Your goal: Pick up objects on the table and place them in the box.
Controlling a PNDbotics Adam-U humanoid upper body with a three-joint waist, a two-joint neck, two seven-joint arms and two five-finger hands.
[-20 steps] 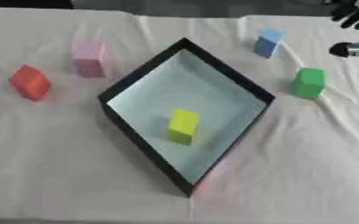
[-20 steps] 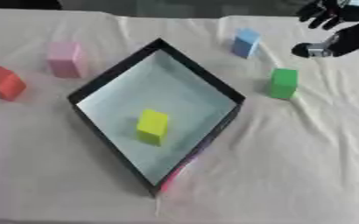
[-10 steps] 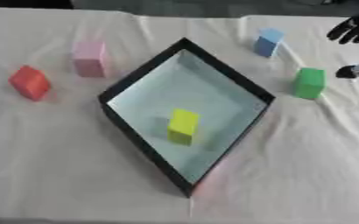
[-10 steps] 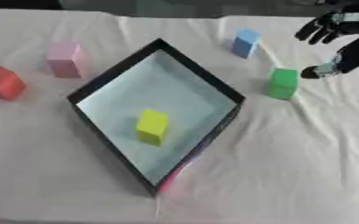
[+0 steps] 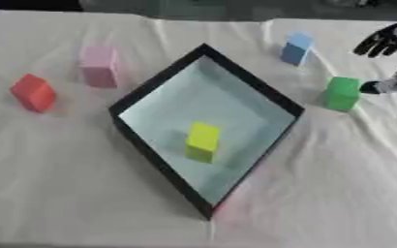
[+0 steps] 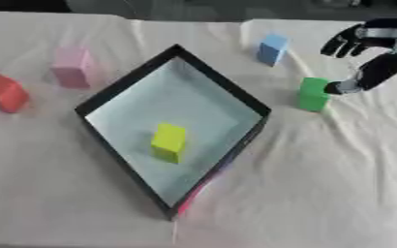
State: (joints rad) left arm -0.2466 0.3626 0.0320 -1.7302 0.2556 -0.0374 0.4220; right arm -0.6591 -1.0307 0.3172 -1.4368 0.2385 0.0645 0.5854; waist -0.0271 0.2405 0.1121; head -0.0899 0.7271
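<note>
The robot's right hand, black with silver joints, reaches in from the upper right, over a table covered in wrinkled white cloth. The right eye view shows more of the hand, while the left eye view catches only its fingers and thumb tip at the picture's right edge. The fingers are spread and relaxed, pointing left and down, with the thumb reaching lower; the hand holds nothing. The thumb tip sits just beside the right side of a small green block, and whether it touches cannot be told. The left hand shows in neither view.

Up and left of the green block stands a small light blue block, apart from the hand. Left of both lies a shallow square box with black walls and a pale bluish floor, turned like a diamond. A yellow-green block stands upright on the box floor, near its middle. Outside the box, well to its left, a pink block stands on the cloth, and farther left and lower sits a red block.
</note>
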